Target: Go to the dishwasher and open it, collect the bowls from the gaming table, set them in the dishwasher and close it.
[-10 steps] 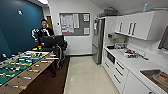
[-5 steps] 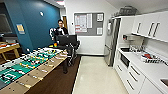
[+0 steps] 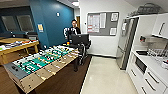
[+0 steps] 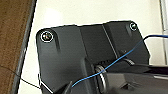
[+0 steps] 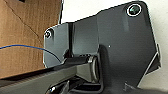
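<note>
The gaming table (image 3: 23, 47) stands at the far left against the blue wall, with a yellow edge and colourful flat things on top. Bowls are too small to make out on it. The dishwasher is out of view. Along the right runs a white kitchen counter (image 3: 150, 61) with white drawers and dark bar handles (image 3: 150, 84). The left wrist view looks down on pale floor (image 4: 82, 12) beside a brown strip. Brown floor lies below in the right wrist view.
A green-field foosball table (image 3: 41, 65) with wooden sides fills the near left. Behind it, a person (image 3: 73, 30) stands at a stand with a dark monitor (image 3: 80, 39). A steel fridge (image 3: 125, 45) stands at the right. Pale floor (image 3: 105, 77) runs ahead between foosball table and counter.
The whole head view has shifted right, so the camera has turned left. The fridge and counter now sit further right, and the left-hand table has come into view.
</note>
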Tool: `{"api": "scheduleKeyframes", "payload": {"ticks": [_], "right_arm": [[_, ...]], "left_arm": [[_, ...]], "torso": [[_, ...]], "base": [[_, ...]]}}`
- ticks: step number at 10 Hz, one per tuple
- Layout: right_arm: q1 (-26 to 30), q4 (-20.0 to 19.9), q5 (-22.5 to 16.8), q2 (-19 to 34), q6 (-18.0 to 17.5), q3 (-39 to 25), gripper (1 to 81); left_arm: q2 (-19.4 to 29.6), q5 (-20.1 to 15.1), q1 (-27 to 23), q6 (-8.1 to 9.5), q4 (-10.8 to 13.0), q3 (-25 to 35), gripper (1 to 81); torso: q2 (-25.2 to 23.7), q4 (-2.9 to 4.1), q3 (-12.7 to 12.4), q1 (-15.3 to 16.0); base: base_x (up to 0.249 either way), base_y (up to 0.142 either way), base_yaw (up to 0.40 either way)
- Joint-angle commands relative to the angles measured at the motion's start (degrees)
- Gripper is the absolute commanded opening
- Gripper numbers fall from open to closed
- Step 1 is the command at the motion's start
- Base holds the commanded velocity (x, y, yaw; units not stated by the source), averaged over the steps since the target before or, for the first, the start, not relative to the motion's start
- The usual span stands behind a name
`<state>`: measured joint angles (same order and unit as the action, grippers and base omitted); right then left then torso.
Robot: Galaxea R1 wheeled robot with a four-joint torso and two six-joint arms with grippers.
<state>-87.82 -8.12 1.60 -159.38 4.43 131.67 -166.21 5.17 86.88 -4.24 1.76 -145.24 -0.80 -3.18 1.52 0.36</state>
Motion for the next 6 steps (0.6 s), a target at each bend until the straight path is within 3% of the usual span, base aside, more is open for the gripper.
{"api": "scheduleKeyframes", "payload": {"ticks": [1,6], "right_arm": [[2.43,0.56,-3.35,0.62,0.06,-0.29,81.1],[2.25,0.56,-3.35,-1.41,0.06,2.53,81.1]], "left_arm": [[0.34,-2.88,-2.64,0.02,0.27,0.13,81.1],[0.17,-2.88,-2.64,0.02,0.00,0.13,81.1]], "torso": [[0.00,0.00,0.00,0.00],[0.00,0.00,0.00,0.00]], "base": [[0.000,0.000,0.372],[0.000,0.000,0.372]]}}
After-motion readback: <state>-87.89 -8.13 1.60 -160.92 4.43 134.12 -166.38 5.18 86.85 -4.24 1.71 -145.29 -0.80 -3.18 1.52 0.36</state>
